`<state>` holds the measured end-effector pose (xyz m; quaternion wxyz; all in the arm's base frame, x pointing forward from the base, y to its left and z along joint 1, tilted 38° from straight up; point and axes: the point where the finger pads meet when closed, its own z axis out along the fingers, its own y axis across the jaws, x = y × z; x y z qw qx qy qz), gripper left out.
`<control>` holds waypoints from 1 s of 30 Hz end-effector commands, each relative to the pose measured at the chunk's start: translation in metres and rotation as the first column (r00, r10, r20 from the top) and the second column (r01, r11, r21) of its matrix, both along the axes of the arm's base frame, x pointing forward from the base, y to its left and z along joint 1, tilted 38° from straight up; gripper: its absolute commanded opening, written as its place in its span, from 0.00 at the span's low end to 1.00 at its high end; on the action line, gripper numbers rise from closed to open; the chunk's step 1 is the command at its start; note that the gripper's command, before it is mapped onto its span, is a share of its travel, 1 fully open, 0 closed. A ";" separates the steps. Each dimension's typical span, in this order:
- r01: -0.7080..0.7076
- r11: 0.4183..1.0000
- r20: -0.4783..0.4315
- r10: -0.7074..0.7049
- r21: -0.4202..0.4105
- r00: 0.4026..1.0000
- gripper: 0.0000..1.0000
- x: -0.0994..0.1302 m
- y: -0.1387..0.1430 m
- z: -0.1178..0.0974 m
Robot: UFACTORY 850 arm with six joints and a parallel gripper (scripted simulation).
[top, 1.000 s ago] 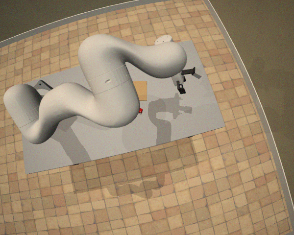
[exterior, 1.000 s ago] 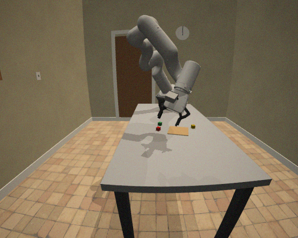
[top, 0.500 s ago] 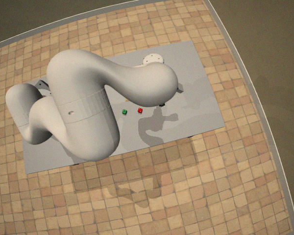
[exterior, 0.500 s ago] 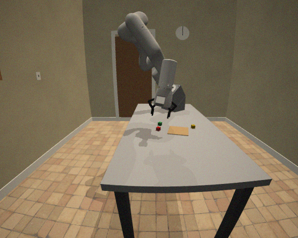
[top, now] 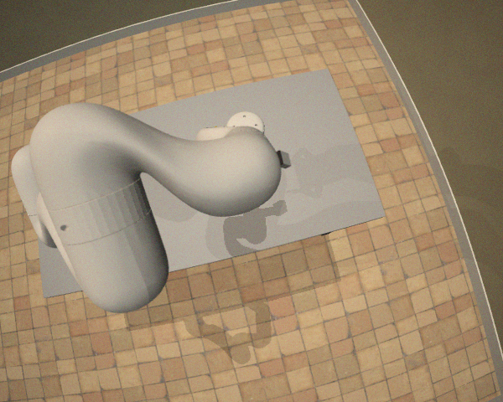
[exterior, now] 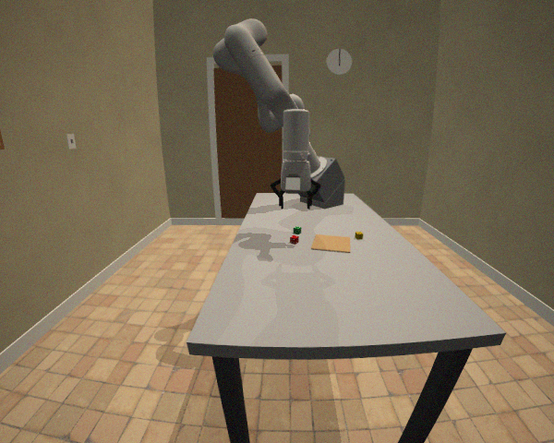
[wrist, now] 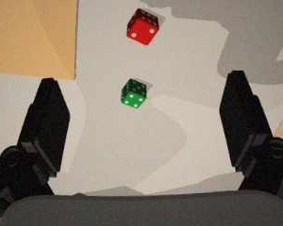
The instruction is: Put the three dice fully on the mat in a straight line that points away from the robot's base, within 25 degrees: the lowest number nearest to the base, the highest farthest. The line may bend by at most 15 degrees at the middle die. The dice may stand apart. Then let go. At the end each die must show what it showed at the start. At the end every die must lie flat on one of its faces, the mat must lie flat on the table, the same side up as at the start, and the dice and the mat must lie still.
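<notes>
My gripper (exterior: 295,207) (wrist: 142,92) is open and empty, above the table roughly over the dice. The green die (exterior: 296,230) (wrist: 134,94) lies on the table; in the wrist view it sits between the fingers' lines, far below, its bright face showing four pips. The red die (exterior: 294,239) (wrist: 142,29) lies a little farther from the base, its bright face showing two pips. The yellow die (exterior: 358,234) lies beyond the mat's other side, its number too small to read. The orange mat (exterior: 331,243) (wrist: 33,38) lies flat with nothing on it. The arm hides all of these in the top view.
The grey table (top: 303,99) (exterior: 354,305) carries everything. The robot's base (exterior: 331,185) stands at its far end in the exterior view. The arm (top: 225,172) bends high over the table. Its shadows fall near the red die.
</notes>
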<state>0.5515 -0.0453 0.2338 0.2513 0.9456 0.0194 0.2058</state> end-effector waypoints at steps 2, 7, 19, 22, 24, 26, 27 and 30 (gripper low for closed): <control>-0.001 1.000 -0.002 0.001 0.002 1.000 1.00 -0.001 0.000 0.001; -0.001 1.000 -0.002 0.001 0.002 1.000 1.00 -0.001 0.000 0.001; -0.001 1.000 -0.002 0.001 0.001 1.000 1.00 0.013 -0.017 -0.027; -0.001 1.000 -0.002 0.001 0.001 1.000 1.00 0.022 -0.028 -0.046; -0.001 1.000 -0.002 0.001 0.001 1.000 1.00 0.028 -0.035 -0.058; -0.001 1.000 -0.002 0.001 0.001 1.000 1.00 0.033 -0.042 -0.068; -0.001 1.000 -0.002 0.001 0.001 1.000 1.00 0.035 -0.044 -0.072; -0.001 1.000 -0.002 0.001 0.001 1.000 1.00 0.038 -0.048 -0.078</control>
